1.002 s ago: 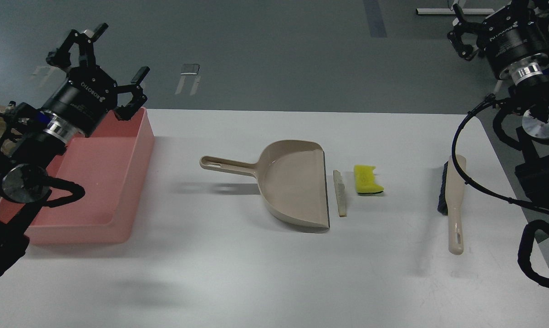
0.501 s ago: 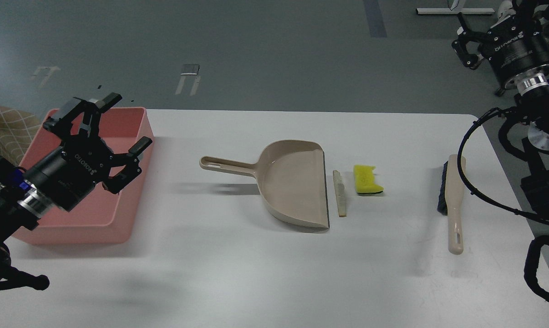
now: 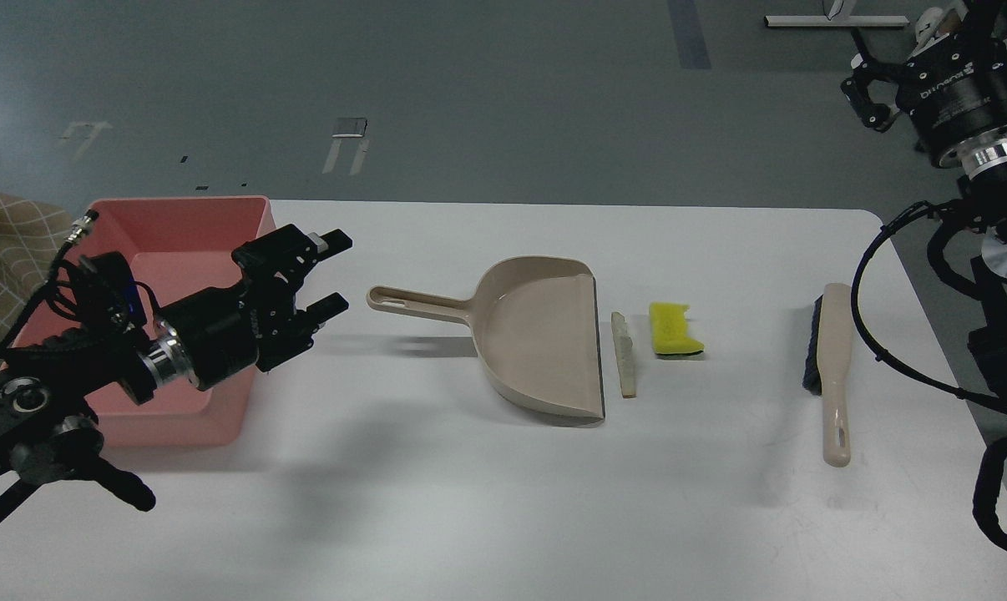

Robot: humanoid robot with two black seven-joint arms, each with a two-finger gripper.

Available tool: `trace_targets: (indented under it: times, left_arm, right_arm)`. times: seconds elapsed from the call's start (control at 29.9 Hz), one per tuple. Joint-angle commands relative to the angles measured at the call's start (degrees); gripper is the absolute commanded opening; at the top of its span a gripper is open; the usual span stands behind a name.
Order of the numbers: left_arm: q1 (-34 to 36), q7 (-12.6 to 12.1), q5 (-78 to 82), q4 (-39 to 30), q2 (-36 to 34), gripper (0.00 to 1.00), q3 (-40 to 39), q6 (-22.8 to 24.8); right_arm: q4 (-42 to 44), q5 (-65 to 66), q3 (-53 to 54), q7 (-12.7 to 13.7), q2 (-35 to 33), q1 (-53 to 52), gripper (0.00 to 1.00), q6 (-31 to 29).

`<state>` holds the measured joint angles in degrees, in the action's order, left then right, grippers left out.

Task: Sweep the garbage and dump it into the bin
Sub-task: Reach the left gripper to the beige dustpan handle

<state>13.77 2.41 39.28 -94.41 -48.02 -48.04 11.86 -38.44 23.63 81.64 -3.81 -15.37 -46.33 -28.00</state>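
Observation:
The garbage lies mid-table: a yellow sponge piece with a dark green side (image 3: 675,329) and a thin pale strip (image 3: 624,353), just right of the beige dustpan (image 3: 541,342). The dustpan's handle (image 3: 416,302) points left. The pink bin (image 3: 182,242) stands at the left. My left gripper (image 3: 332,274) is open and empty, well above the table between the bin and the handle's tip. My right gripper (image 3: 875,79) is raised beyond the table's far right corner; its fingers are dark and partly cut off.
A beige brush with black bristles (image 3: 833,367) lies near the right edge, handle toward me. My right arm's cables (image 3: 867,334) hang close beside it. A patterned cloth (image 3: 7,242) shows left of the bin. Grey floor lies beyond the table.
My left arm has dropped from above the bin and swung right, its gripper now pointing at the dustpan handle. My right gripper has drifted slightly right and down.

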Motion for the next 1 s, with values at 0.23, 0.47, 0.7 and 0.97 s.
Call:
trace_targets:
  times: [0.23,0.47,0.7,0.97]
  left_arm:
    - [9.0,-11.0,-0.3,4.5,5.7,0.93,10.2,-1.5]
    - [11.4,-13.0,-0.8,9.9,9.7,0.93,11.8,-2.2]
    - [13.2,-15.5,-0.8,17.2,14.6,0.93,13.3,-2.3]
    - [14.8,-16.5,-1.1,20.1,17.3,0.93,13.9,-4.9]
  right_arm:
    - [0.2,0.0,0.0,-0.1,-1.3,0.8,1.0,0.0]
    - [0.2,0.1,0.0,0.0,-1.4,1.2,1.0,0.0]
    - [0.2,0.1,0.0,0.0,-1.7,1.2,1.0,0.0]
    - [0.3,0.1,0.0,0.0,-1.6,1.7,1.0,0.0]
